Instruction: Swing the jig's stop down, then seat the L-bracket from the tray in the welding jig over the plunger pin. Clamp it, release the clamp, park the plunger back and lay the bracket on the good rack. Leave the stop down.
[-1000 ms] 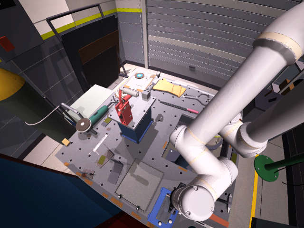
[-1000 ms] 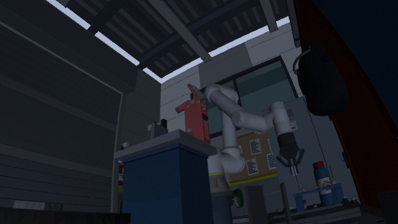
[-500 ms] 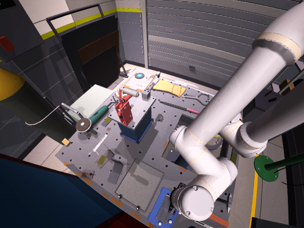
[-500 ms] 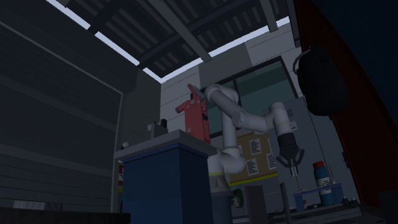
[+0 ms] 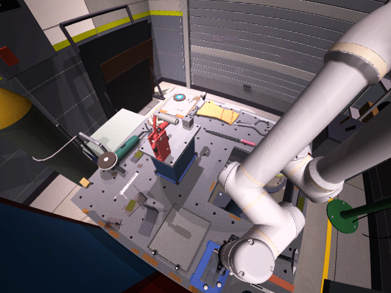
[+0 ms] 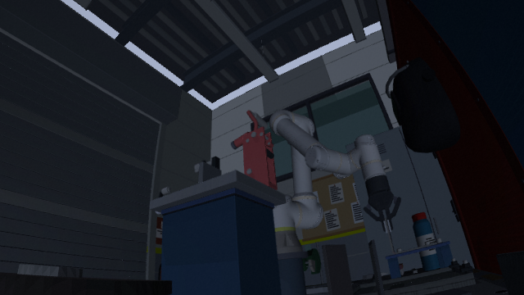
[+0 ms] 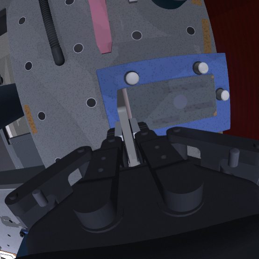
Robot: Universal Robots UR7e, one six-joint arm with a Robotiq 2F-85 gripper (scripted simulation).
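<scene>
The L-bracket is held by its upright leg in my closed gripper. Its flat leg lies low over the blue tray at the near edge of the table. Whether it still touches the tray I cannot tell. The tray has three white pegs on its rim. My gripper hangs straight down over the tray. The welding jig stands on a blue block in the middle of the table. Its red toggle clamp rises at the jig's left side.
A roller door closes the far wall. A grey mat lies left of the tray. An angle grinder lies at the left edge. A pink-handled file and pliers lie far right. A square opening cuts the table.
</scene>
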